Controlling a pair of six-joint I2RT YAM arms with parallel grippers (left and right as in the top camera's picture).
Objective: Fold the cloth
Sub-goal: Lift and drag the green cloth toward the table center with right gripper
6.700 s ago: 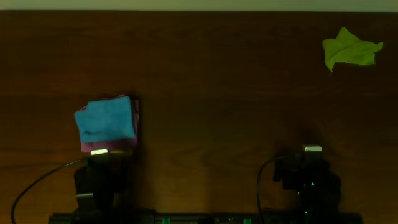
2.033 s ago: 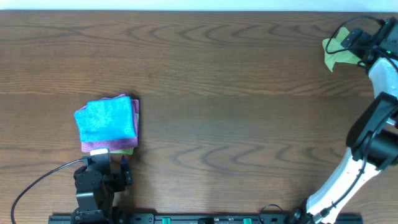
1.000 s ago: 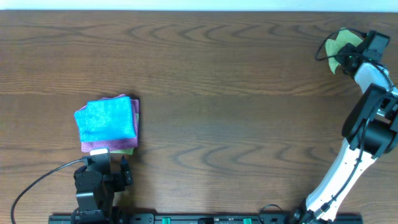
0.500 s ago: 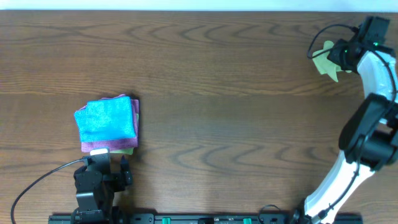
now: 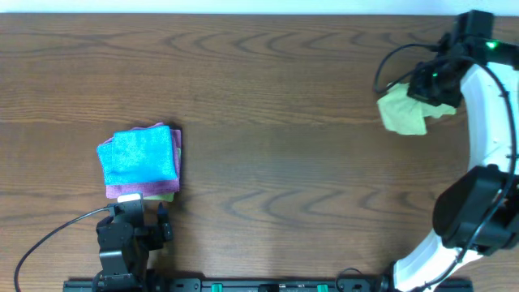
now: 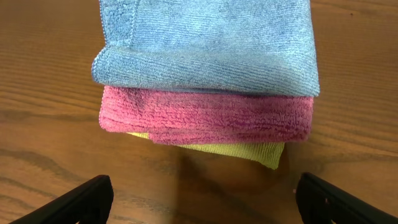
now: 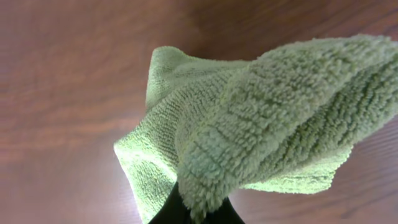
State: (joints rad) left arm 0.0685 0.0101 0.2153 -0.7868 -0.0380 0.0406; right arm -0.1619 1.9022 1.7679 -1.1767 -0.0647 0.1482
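Item: green cloth (image 5: 403,111), crumpled, fuzzy pile, at the table's (image 5: 259,97) far right. I see my right gripper (image 5: 426,85) pinching a bunched fold; left gripper (image 6: 202,205) spread, facing the towel stack (image 6: 205,74).

A stack of folded towels (image 5: 139,162) is lying on the left side of the wooden surface (image 5: 268,122). A blue towel (image 6: 211,43) is resting on a pink towel (image 6: 205,115), which is covering a yellow towel (image 6: 249,151).
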